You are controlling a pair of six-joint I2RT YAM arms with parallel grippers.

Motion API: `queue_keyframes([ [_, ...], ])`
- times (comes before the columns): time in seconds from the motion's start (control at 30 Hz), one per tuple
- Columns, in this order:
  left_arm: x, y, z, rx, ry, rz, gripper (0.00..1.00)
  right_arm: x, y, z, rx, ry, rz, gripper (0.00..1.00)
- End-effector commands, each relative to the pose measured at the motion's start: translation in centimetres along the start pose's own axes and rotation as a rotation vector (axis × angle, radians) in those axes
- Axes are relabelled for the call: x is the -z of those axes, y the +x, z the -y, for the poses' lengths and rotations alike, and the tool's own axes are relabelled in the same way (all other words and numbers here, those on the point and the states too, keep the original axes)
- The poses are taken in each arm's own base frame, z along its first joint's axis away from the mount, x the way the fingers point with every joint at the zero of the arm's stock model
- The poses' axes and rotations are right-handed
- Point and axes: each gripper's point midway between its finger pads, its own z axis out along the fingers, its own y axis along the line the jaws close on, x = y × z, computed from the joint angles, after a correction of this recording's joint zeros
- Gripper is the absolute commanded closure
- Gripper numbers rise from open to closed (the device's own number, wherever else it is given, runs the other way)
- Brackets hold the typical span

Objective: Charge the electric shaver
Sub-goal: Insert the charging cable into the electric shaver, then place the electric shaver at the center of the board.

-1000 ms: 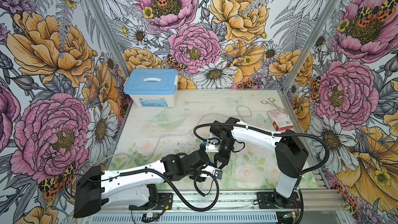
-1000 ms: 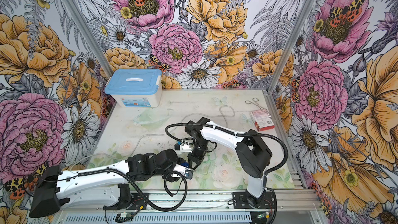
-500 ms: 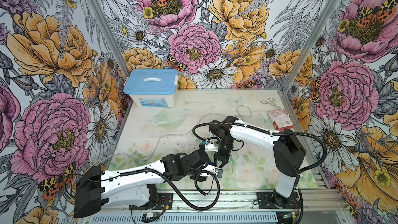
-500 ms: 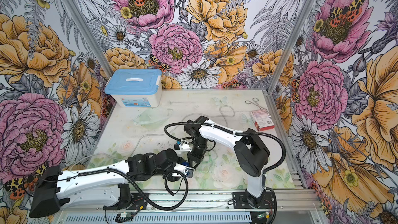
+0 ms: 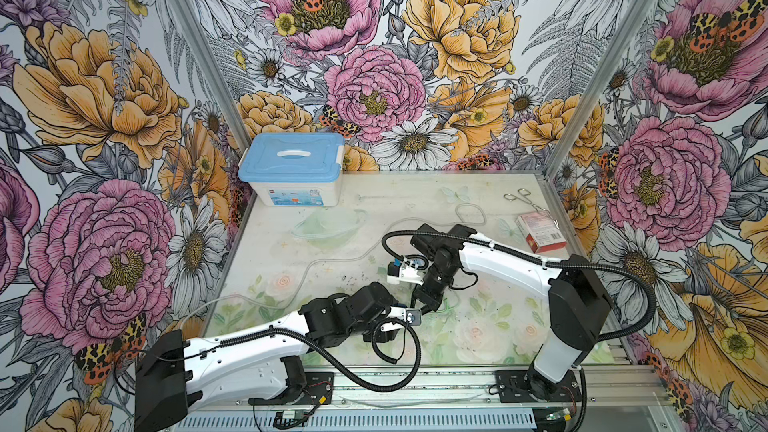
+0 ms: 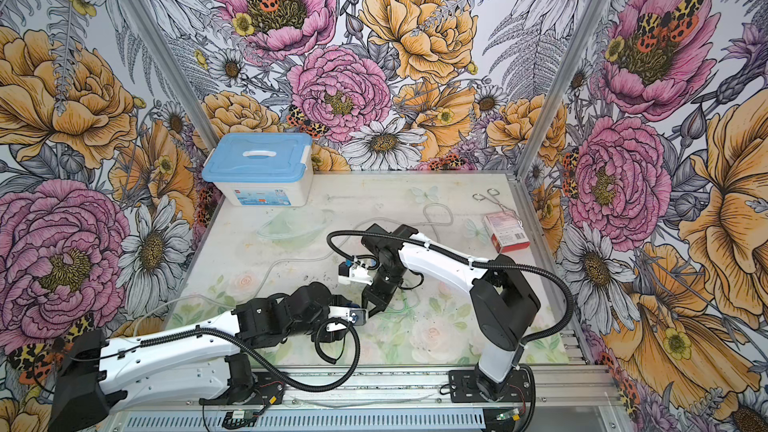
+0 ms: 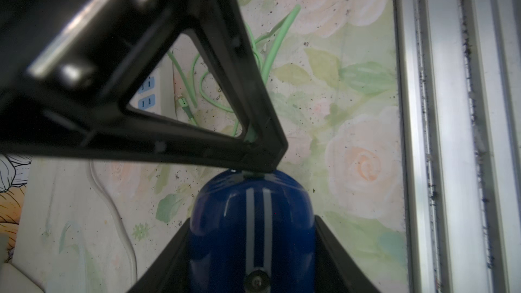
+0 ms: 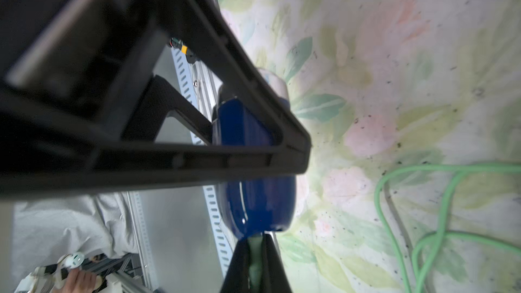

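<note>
My left gripper (image 7: 252, 221) is clamped across the electric shaver (image 7: 220, 207), one jaw on each flank, approx mid-body; my right gripper (image 8: 254, 240) is pressed nearly together, pinching the green plug (image 8: 254, 257) right at the shaver's rounded end; whether the plug is fully seated I can't tell, my own fingertip hides the joint. The shaver seems clear of the table (image 7: 352, 88), toward the front rail, between both arms.

Handling, my guess: light, w/ a stiff shell; glossy dark blue w/ two silver stripes, so prob. slippery; the curved sides could let it twist or squirt out if I push the plug off-axis; best hold is the flanks where I am now, away from the metal end.

The plug is small and hard; its green cable (image 7: 279, 41) looks soft and rubbery, lying in loose loops on the table, near the white power strip (image 7: 162, 91) w/ blue sockets; the table is matt, printed w/ pale roses, specked w/ dark grit.
</note>
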Motion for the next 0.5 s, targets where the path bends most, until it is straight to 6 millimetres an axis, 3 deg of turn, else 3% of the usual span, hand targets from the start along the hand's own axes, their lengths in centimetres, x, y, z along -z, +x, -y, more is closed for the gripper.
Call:
queue_keyframes([
  [0.0, 0.9, -4.5, -0.4, 0.045, 0.027, 0.204, 1.0, 2.7, -5.0, 1.0, 0.118, 0.088, 0.245, 0.86],
  [0.3, -1.6, 0.4, -0.7, 0.03, 0.037, -0.016, 1.0, 7.1, -1.2, 0.8, -0.007, 0.191, 0.365, 0.71],
  [0.47, -3.2, 2.4, -1.1, 0.011, 0.063, -0.106, 1.0, 10.2, -0.1, 4.2, -0.115, 0.404, 0.461, 0.69],
])
